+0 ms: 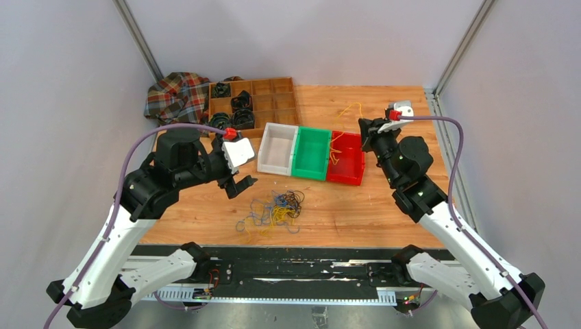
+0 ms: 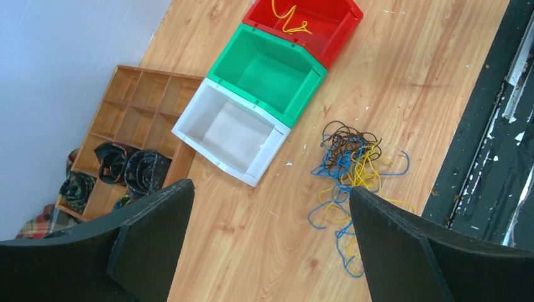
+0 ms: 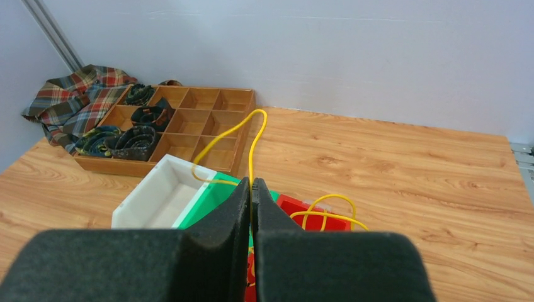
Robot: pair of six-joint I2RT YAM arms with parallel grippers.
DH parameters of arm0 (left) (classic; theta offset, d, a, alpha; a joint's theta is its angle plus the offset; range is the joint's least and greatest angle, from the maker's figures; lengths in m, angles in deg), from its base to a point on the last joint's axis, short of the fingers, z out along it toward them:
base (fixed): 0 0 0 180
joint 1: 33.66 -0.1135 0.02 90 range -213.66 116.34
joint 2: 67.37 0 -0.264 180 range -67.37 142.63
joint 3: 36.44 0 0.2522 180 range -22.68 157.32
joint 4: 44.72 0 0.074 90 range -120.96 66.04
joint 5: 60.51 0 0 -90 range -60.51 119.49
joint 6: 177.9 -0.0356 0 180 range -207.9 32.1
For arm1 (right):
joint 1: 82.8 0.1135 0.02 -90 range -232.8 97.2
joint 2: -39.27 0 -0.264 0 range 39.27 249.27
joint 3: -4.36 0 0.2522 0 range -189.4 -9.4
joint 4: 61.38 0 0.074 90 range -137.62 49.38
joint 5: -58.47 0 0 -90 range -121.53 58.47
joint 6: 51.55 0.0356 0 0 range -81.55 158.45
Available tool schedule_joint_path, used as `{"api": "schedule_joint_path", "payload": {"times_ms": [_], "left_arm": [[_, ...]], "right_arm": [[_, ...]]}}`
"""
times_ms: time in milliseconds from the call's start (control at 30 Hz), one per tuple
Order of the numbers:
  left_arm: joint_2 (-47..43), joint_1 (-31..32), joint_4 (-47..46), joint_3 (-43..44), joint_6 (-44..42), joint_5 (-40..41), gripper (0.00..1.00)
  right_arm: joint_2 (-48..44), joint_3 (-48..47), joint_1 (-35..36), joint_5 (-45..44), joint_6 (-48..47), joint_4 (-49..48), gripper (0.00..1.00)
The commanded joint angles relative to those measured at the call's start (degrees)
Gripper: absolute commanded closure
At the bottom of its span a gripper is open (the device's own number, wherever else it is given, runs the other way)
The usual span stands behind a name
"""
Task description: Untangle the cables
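Note:
A tangle of thin yellow, blue and black cables (image 1: 277, 209) lies on the wooden table in front of the bins; it also shows in the left wrist view (image 2: 352, 170). My left gripper (image 1: 240, 184) is open and empty, above the table left of the tangle (image 2: 271, 251). My right gripper (image 1: 363, 130) is shut on a yellow cable (image 3: 242, 135) over the red bin (image 1: 351, 168); the cable loops up from the closed pads (image 3: 267, 201). More yellow cable (image 3: 324, 211) lies in the red bin (image 3: 296, 206).
A white bin (image 1: 277, 149), a green bin (image 1: 312, 154) and the red bin stand side by side mid-table. A wooden compartment tray (image 1: 270, 103) holding black coiled bundles (image 1: 240, 103) sits at the back left, beside a plaid cloth (image 1: 175, 96).

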Motion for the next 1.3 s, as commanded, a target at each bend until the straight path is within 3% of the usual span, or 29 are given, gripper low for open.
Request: {"api": "schedule_joint_path", "payload": {"times_ms": [0, 333, 800, 1267], "left_arm": [[-0.97, 0.31, 0.43, -0.5, -0.92, 0.91, 0.02], [-0.76, 0.31, 1.2, -0.41, -0.84, 1.14, 0.02], [-0.88, 0.31, 1.84, -0.69, -1.43, 2.3, 0.02], [-0.58, 0.31, 1.99, -1.03, -1.11, 3.49, 0.02]], "right_arm": [[0.4, -0.42, -1.14, -0.41, -0.99, -1.95, 1.0], [1.49, -0.27, -2.52, -2.24, -0.51, -0.57, 0.99], [15.11, 1.17, -2.96, -6.78, 7.74, 4.14, 0.99], [30.05, -3.95, -5.47, -6.66, 25.06, 9.55, 0.99]]}}
